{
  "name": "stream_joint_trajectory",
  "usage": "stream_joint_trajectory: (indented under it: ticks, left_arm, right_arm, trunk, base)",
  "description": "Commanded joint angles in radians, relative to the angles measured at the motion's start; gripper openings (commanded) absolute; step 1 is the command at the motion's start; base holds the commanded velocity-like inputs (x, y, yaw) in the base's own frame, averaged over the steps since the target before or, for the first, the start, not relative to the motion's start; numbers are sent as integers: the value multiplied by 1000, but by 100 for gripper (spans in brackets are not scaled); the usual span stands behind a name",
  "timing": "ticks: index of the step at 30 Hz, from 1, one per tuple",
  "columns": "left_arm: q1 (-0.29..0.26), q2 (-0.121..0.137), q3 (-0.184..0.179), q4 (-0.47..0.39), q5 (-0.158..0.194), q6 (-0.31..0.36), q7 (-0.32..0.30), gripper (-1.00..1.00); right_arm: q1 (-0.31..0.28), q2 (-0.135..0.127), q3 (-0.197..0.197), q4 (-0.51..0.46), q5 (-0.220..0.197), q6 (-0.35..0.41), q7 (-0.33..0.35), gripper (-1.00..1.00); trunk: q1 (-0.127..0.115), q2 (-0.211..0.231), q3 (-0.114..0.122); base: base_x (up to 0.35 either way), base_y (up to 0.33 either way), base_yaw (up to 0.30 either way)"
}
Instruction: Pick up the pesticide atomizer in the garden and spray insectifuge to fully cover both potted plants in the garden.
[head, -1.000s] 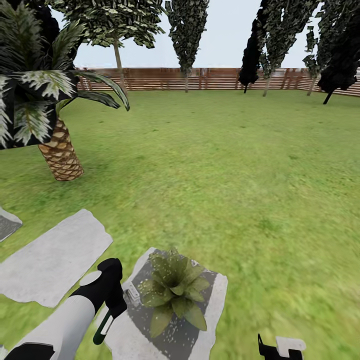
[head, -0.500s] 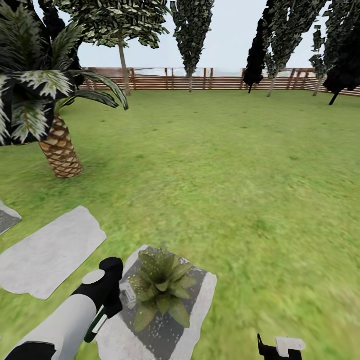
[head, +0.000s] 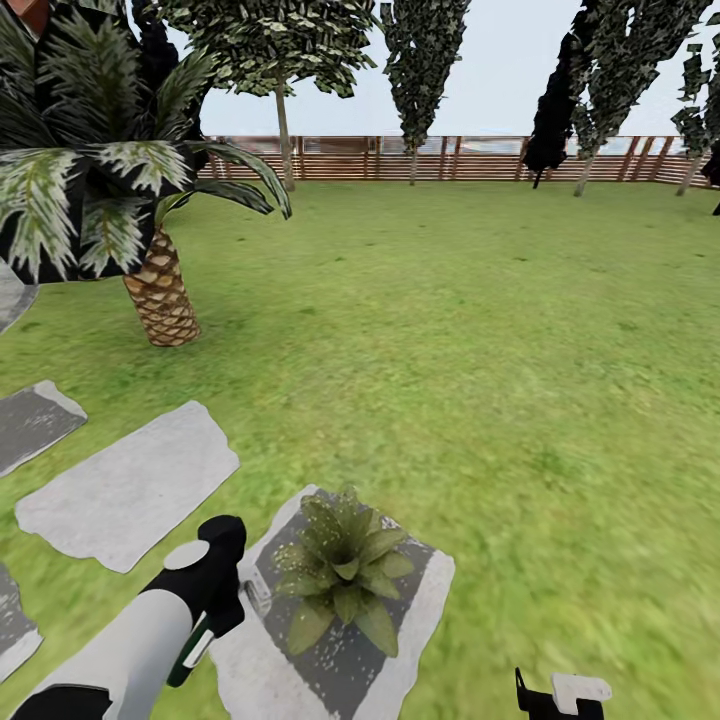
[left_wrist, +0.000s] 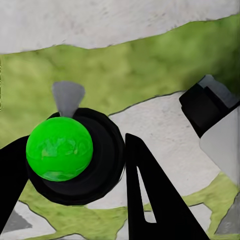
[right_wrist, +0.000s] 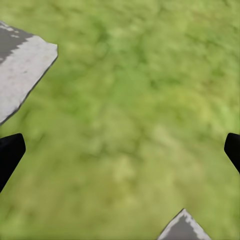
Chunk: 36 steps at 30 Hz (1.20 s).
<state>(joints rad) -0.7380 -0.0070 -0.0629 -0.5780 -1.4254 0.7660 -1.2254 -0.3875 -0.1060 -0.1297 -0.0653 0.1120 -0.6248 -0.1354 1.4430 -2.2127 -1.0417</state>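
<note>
Pesticide atomizer (left_wrist: 60, 152): it sits between the two black fingers of the left gripper. In the left wrist view it looks like a round dark body with a bright green ball on it and a small grey tip. In the head view a bit of green and white (head: 196, 645) pokes out below the left gripper.
Left gripper (head: 215, 600): it is low at the left side of the head view, on a white and black arm. Its fingers are closed around the pesticide atomizer. It hangs just beside the potted plant.
Potted plant (head: 345, 575): a small bunch of pointed green leaves. It stands on a grey stepping stone (head: 410, 630) near the bottom of the head view. Its pot is hidden under the leaves.
Insectifuge (head: 325, 520): tiny white specks dot the leaves. Some specks seem to lie on the stone too, but the picture is too blurry to be sure.
Right gripper (head: 560, 695): it peeks in at the bottom right of the head view. In the right wrist view its two black finger tips (right_wrist: 10, 152) are far apart, with nothing between them. Grass lies under it.
Garden: green lawn (head: 480, 330) all around, more flat grey stones (head: 130, 485) at the left, a big palm (head: 150, 260) at the left, tall trees and a brown wooden fence (head: 440, 160) far back.
</note>
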Motion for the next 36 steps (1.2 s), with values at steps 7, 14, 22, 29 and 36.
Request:
stream_joint_trajectory:
  ticks: [7, 14, 22, 29, 36]
  left_arm:
    - [-13, -62, -3, -11, -3, 14, -6, -100]
    - [-5, -34, 1, -10, 0, 13, 41, -100]
    - [-4, -34, 1, -8, 1, 15, 55, -100]
    - [-3, -38, 3, -1, 3, 16, 55, -100]
    - [2, -42, 7, 1, 3, 16, 57, -100]
  right_arm:
    - [-1, 0, -7, 1, 11, -3, -4, 100]
    - [-1, 0, -7, 1, 11, -3, -4, 100]
    - [-1, -1, -7, 0, 11, -3, -4, 100]
    - [-1, 0, -7, -1, 11, -3, -4, 100]
    - [-1, -3, -8, -1, 12, -4, -4, 100]
  trunk:
    - [0, 0, -1]
    - [0, 0, -1]
    - [0, 0, -1]
    - [0, 0, -1]
    - [0, 0, -1]
  base:
    - [0, 0, 1]
    - [0, 0, 0]
    - [0, 0, 24]
    - [0, 0, 249]
    - [0, -36, 57]
